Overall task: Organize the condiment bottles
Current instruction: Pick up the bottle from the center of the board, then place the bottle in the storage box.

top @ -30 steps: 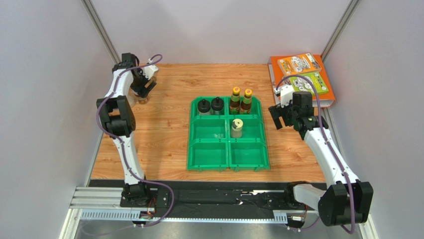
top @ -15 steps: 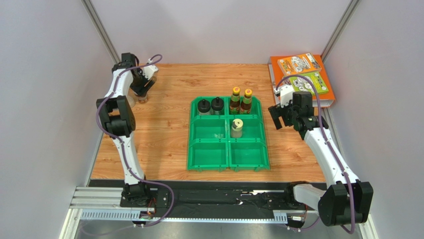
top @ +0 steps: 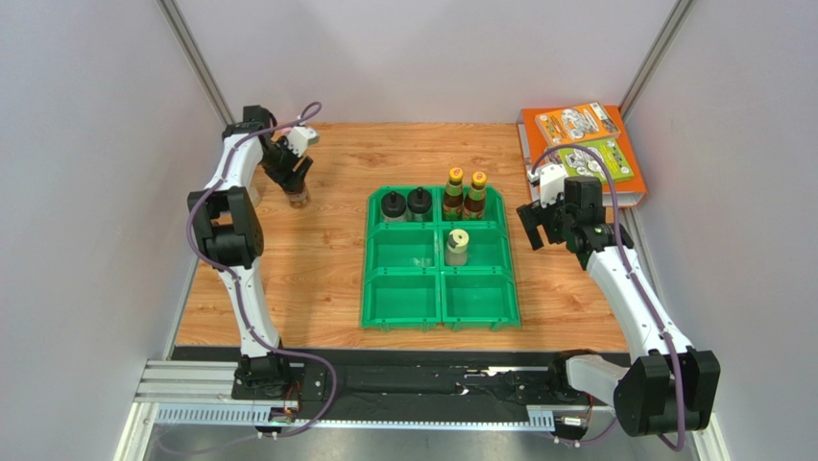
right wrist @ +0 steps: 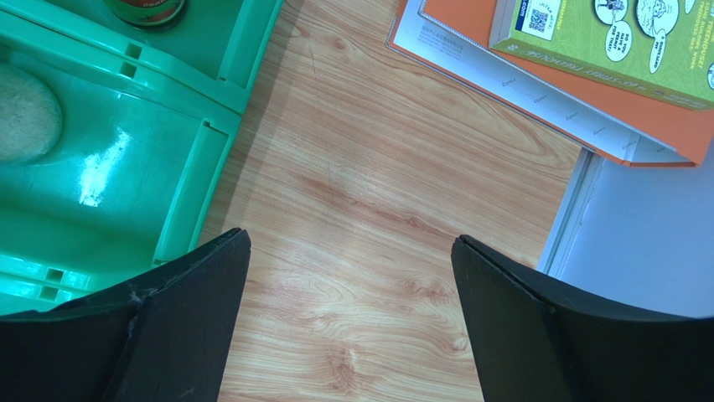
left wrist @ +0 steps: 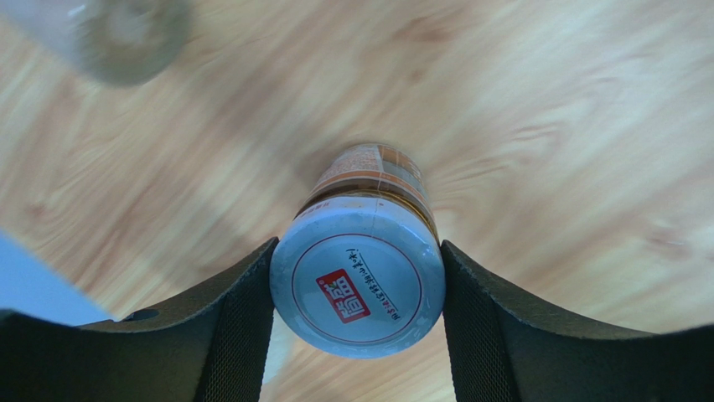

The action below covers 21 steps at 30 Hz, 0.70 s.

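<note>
My left gripper [top: 294, 179] is shut on a brown jar with a silver cap [left wrist: 358, 285]; the fingers [left wrist: 239, 327] press on both sides of the cap. The jar [top: 299, 198] hangs over the far left of the table. A blurred clear bottle [left wrist: 126, 38] stands behind it. The green bin [top: 366, 288] holds two black-capped bottles [top: 393, 206] in its far left compartment. Two amber bottles [top: 465, 192] stand in the far right one and a pale-capped jar [top: 457, 247] in the middle right one. My right gripper [top: 543, 227] is open and empty, right of the bin.
Orange and green books [top: 581, 144] lie at the far right corner and also show in the right wrist view [right wrist: 587, 50]. The bin's right wall [right wrist: 209, 159] is just left of my right gripper [right wrist: 350, 310]. Grey walls close in the table on both sides.
My left gripper has moved right and towards the near side from the far left corner, carrying the silver-capped jar. The right arm has not moved.
</note>
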Each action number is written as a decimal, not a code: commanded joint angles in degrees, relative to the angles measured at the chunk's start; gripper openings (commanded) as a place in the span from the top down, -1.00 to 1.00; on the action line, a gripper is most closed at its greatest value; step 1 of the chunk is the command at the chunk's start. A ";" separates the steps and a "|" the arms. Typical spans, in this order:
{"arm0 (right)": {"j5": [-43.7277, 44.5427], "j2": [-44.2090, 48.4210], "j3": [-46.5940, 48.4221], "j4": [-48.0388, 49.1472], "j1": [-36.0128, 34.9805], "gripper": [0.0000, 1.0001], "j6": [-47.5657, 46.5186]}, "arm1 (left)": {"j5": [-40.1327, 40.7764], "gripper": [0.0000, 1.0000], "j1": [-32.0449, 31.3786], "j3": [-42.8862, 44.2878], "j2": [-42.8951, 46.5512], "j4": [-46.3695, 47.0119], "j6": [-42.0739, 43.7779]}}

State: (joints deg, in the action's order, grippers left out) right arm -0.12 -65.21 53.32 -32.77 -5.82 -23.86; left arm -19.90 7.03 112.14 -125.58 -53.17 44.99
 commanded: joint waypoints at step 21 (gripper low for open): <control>-0.85 2.02 2.58 0.87 -0.41 -0.86 -0.40 | -12.97 1.00 -17.74 -19.85 33.01 -3.08 -4.04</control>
State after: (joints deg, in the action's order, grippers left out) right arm -0.14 -65.04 53.32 -32.80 -5.87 -23.86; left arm -29.93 -8.25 93.93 -98.65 -57.32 40.73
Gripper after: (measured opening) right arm 0.932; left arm 0.690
